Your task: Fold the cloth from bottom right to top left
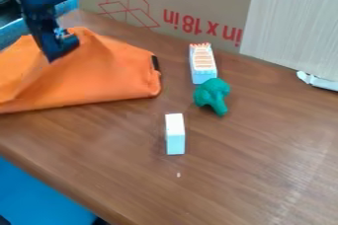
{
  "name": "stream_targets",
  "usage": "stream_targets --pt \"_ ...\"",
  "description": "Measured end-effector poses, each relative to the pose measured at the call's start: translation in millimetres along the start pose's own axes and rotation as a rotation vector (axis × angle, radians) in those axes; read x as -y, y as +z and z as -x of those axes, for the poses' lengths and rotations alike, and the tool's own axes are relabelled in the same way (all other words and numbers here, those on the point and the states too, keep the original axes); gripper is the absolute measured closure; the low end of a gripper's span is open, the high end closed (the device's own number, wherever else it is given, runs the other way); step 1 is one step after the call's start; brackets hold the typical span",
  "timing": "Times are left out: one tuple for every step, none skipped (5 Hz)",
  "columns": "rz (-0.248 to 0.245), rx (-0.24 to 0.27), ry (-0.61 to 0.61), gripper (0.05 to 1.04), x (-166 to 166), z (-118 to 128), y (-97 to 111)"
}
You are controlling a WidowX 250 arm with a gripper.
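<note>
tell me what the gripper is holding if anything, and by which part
It can't be told: the gripper is at the orange cloth, but no hold is clear.

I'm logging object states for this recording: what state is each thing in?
Orange cloth: rumpled, not lying flat.
Claw: hanging down at the cloth.
Green toy broccoli: tipped over, stem toward the camera.
White block: resting apart from the others.
Striped block: resting just behind the broccoli.

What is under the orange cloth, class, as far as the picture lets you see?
Brown tabletop runs up to the near edge of the cloth. Anything farther beneath is covered and cannot be seen.
</note>
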State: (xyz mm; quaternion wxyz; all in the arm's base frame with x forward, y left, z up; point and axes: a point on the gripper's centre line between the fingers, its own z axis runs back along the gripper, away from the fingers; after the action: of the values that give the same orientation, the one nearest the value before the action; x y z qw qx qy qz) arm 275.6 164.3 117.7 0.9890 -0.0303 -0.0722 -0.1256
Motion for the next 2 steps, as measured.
stream_targets --pt "-0.007 0.001 0.037 1.029 -16 -4 9" --pt "-0.003 -0.045 0.070 1.029 -34 -10 10"
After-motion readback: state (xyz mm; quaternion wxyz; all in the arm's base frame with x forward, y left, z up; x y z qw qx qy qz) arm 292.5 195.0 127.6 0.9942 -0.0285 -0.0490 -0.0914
